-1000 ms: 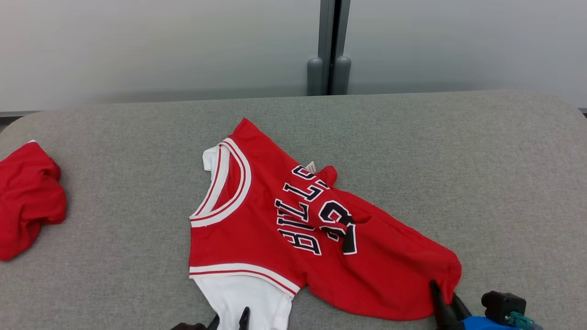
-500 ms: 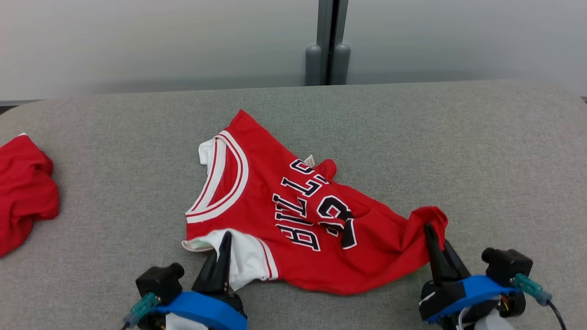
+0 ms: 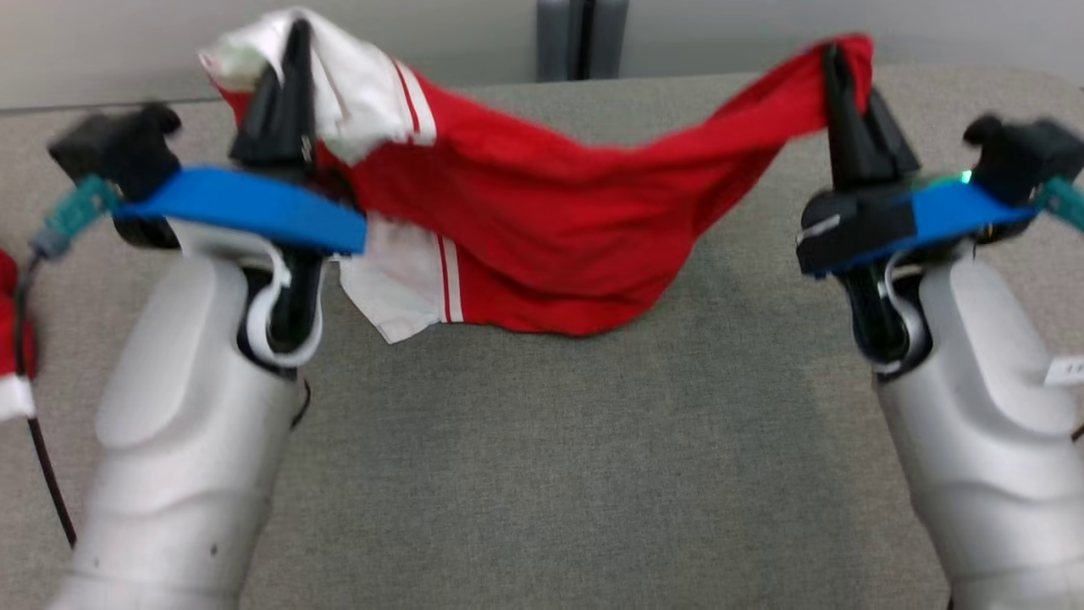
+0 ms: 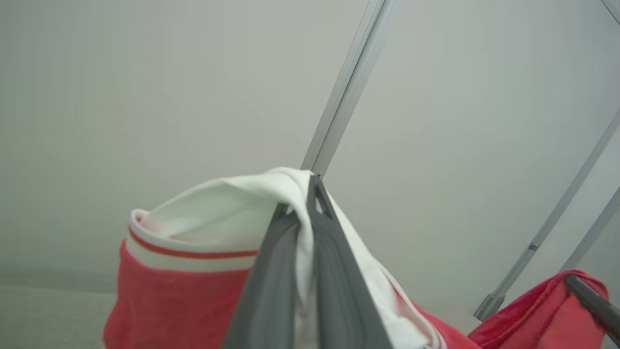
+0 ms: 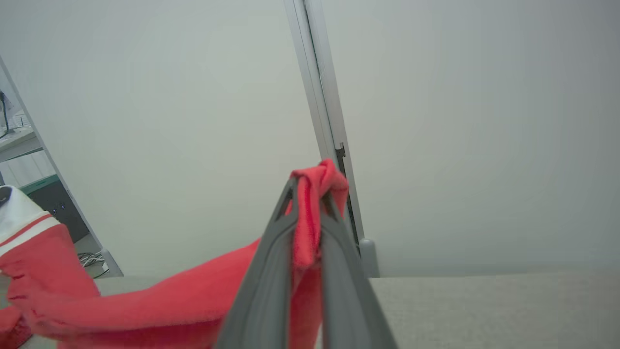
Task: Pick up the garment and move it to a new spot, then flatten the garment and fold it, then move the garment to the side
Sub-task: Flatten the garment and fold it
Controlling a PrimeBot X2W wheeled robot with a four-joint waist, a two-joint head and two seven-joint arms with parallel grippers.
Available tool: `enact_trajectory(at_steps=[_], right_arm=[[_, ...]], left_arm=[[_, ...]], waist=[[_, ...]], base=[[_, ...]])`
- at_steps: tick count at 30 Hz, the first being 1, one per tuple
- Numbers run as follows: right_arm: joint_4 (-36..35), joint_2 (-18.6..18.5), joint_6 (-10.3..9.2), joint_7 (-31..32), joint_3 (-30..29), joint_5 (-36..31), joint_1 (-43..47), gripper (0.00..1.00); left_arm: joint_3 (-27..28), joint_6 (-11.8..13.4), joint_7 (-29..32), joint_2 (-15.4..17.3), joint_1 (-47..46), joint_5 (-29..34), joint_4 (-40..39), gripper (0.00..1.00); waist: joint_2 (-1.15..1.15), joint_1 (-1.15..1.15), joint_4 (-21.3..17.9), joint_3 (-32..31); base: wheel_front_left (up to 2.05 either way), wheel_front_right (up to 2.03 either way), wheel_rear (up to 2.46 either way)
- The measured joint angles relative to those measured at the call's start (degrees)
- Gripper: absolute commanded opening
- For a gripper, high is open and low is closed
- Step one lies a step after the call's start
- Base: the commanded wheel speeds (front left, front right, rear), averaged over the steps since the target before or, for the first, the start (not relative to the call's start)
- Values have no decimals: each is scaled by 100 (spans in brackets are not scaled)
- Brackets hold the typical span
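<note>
My left gripper (image 3: 296,34) covers part of the jersey (image 3: 542,212), and the red cloth (image 3: 7,322) at far left is cut off by the edge.

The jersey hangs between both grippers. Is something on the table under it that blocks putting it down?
Nothing visible does. The table below the jersey is bare grey cloth. Another red garment lies at the left edge, apart.

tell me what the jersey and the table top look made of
The jersey: soft knit cloth, maybe cotton, matte; it sags limply and bunches into folds. The table top: looks covered in grey woven or felt-like fabric, matte; a fine flecked texture shows, no shine.
</note>
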Motion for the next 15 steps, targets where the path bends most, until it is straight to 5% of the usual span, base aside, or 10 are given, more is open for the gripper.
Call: enact_trajectory(at_steps=[15], right_arm=[[2181, -3, 0, 383, -138, 466, -4602, 0]], left_arm=[[303, 0, 165, -152, -4754, -271, 2134, 0]], waist=[[0, -2, -289, 924]], base=[[0, 0, 0]])
